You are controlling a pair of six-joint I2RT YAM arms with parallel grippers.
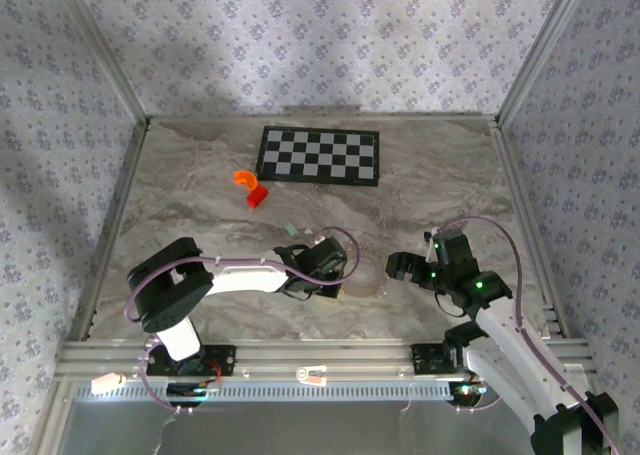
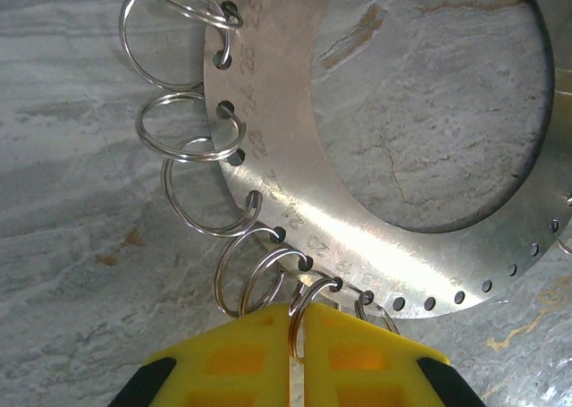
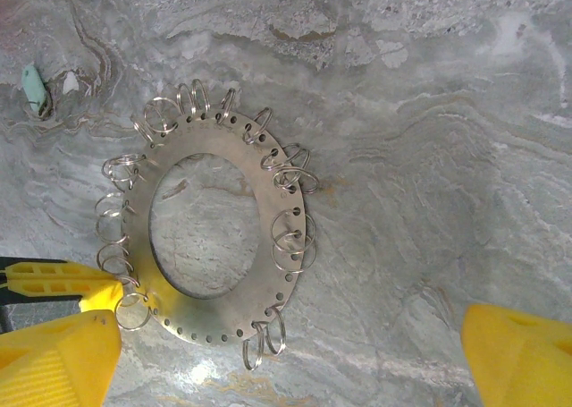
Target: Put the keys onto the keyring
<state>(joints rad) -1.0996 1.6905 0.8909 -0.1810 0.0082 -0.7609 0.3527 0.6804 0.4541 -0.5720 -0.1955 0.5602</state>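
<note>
Left claw clamped on split ring of keyring; right claw wide apart.

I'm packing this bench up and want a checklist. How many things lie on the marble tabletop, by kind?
Small plastic pieces: 3 (teal piece, orange piece, red piece)
Metal plate hung with wire rings: 1
Checkerboard: 1
Total: 5
</note>
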